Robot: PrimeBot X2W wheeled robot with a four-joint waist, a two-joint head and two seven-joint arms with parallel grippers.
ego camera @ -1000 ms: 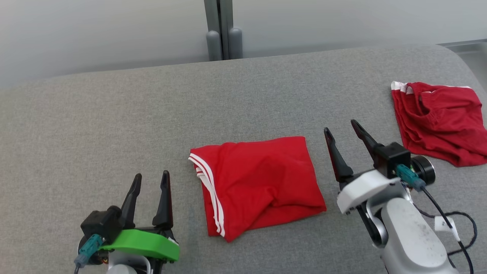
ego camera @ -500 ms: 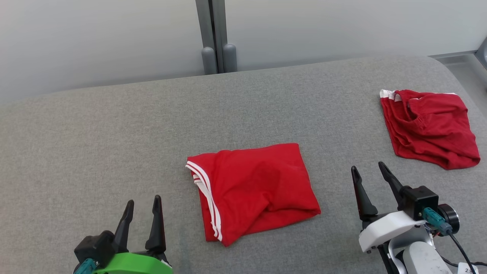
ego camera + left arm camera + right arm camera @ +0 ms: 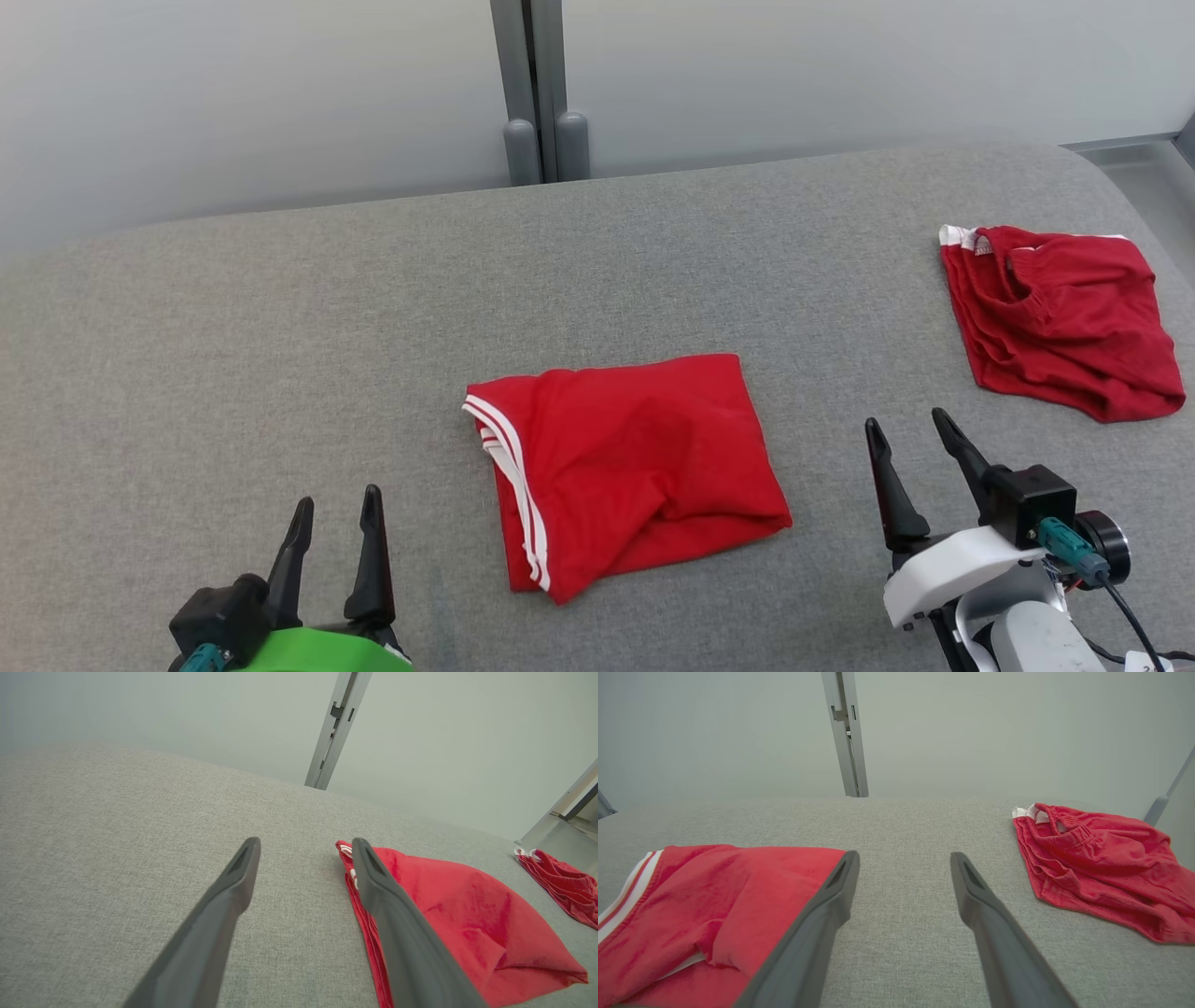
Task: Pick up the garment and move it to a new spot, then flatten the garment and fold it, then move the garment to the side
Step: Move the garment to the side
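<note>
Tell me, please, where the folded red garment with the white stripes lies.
In the head view the folded garment lies centrally, between the left pincer and the right pincer; a crumpled red garment lies farther right.

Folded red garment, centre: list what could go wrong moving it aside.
Lifted by one edge, the folded garment may unfold; left gripper and right gripper are open, clear of it. Moved right, it may land on the crumpled garment there.

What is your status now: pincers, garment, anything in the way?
Left pincer open, empty. Right pincer open, empty. Folded red garment lies between them on the grey surface, untouched. Second red garment far right, not in the way.
</note>
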